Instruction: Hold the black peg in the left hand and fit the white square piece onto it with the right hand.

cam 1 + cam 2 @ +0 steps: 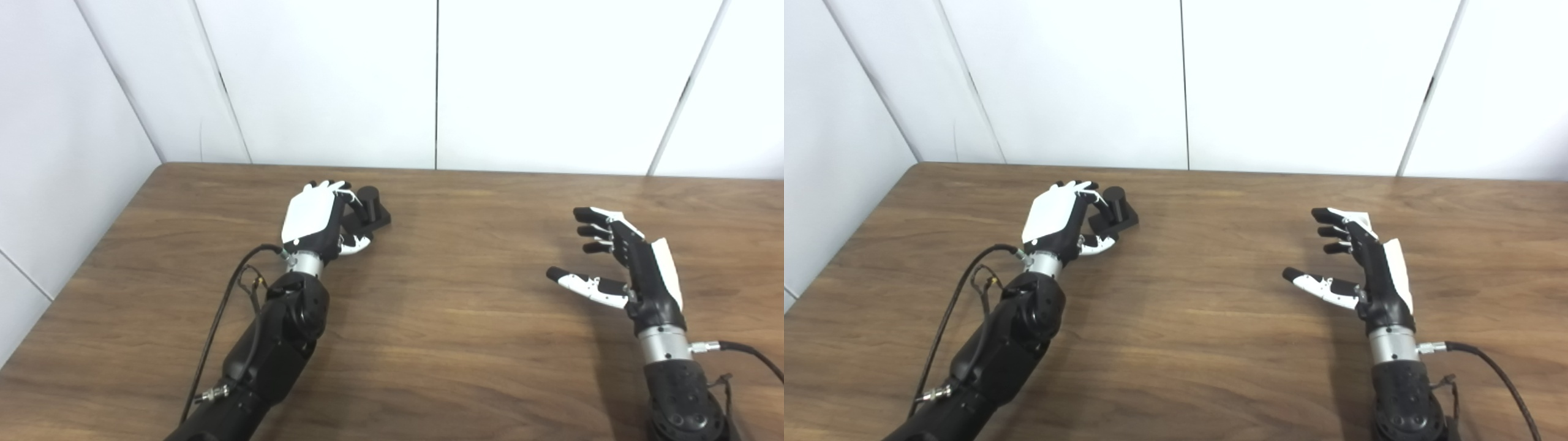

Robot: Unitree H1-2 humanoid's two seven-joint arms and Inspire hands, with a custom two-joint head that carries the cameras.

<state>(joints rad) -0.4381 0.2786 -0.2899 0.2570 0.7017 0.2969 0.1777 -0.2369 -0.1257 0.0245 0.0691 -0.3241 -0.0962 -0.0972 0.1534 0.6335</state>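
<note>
Wooden surface (pixel 441 343) with white wall panels (pixel 331 79) behind it, two arms coming in from the bottom. Left hand (pixel 315 220) is way up toward the far left part of the surface, back of the hand facing the camera, fingers (pixel 331 185) curled over right at the peg (pixel 369 207). Peg is a black stub standing upright on a flat black base, sitting on the surface just to the right of that hand. Thumb (pixel 355 244) pokes out below the base. Can't tell if the hand really has hold of it or is only touching, since the palm hides the contact.

Right hand (pixel 1363 269) is well apart on the right side, hovering partly open and holding nothing, fingers spread and pointing left, thumb stuck out low. Something white shows just behind its fingers, can't make out if that's the square piece or part of the hand.
</note>
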